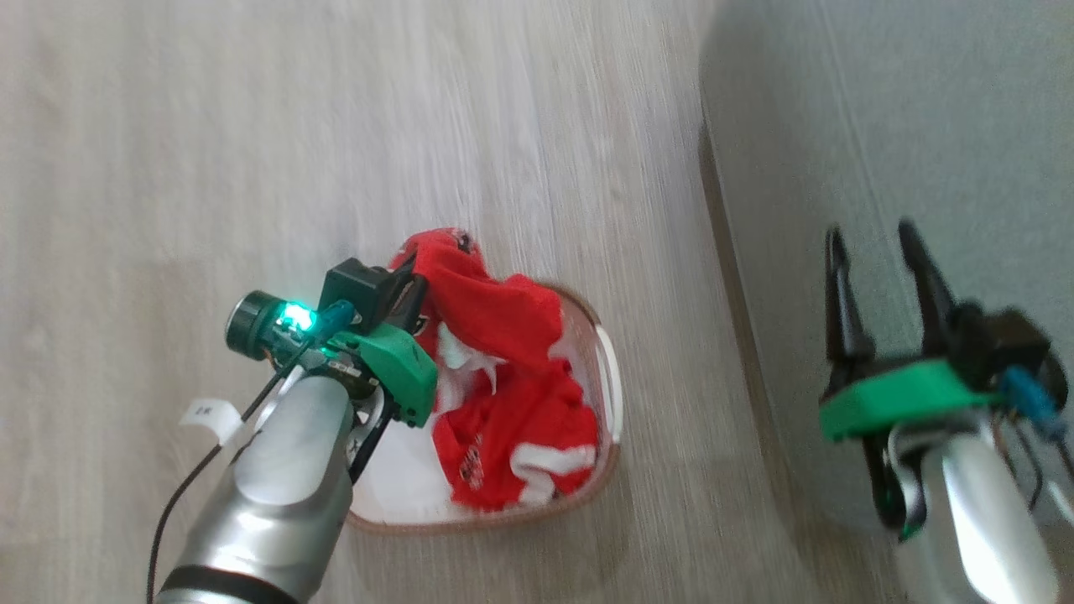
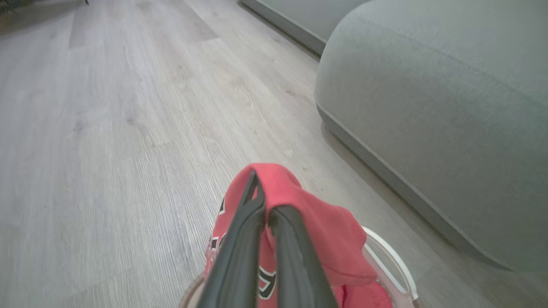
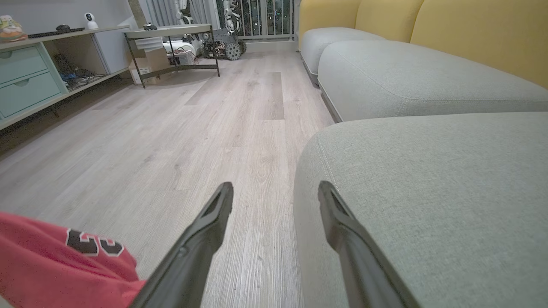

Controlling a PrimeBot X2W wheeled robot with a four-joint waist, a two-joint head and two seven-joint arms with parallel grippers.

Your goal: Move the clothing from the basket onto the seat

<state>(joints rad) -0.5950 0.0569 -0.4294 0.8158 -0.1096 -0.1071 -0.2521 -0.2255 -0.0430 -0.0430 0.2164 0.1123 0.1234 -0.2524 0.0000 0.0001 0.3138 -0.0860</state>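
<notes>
Left jaws: the left gripper [image 2: 263, 201] has its two long dark fingers pressed almost together on a raised fold of the red, thin-fabric sports clothing [image 1: 503, 319] with white striped trim and black-and-white lettering. The cloth drapes over the fingertips.
Right jaws: the right gripper [image 1: 870, 235] stands wide apart and empty, over the front edge of the large grey-green upholstered seat cushion [image 1: 923, 126].
Clothing: the pinched fold rides above the far rim of the small oval white perforated plastic basket [image 1: 608, 377] with a brown woven-look rim. The rest trails down and lies heaped inside, toward the handle side nearest the seat.
Basket: it stands on the pale wood-plank floor [image 1: 252, 126], near the seat's front edge but apart from it.
Handling (judged): the clothing looks light, limp and unbreakable. It should sag and lengthen when lifted, and may catch the rim or drag a second piece along. A bunched fold or the thicker trimmed hem should hold better than a single slippery layer.
Hard to tell: how many garments there are, how deep the pinch goes, and what the lettering says. The basket's left side is behind the left gripper and forearm, and the head view is blurred.
</notes>
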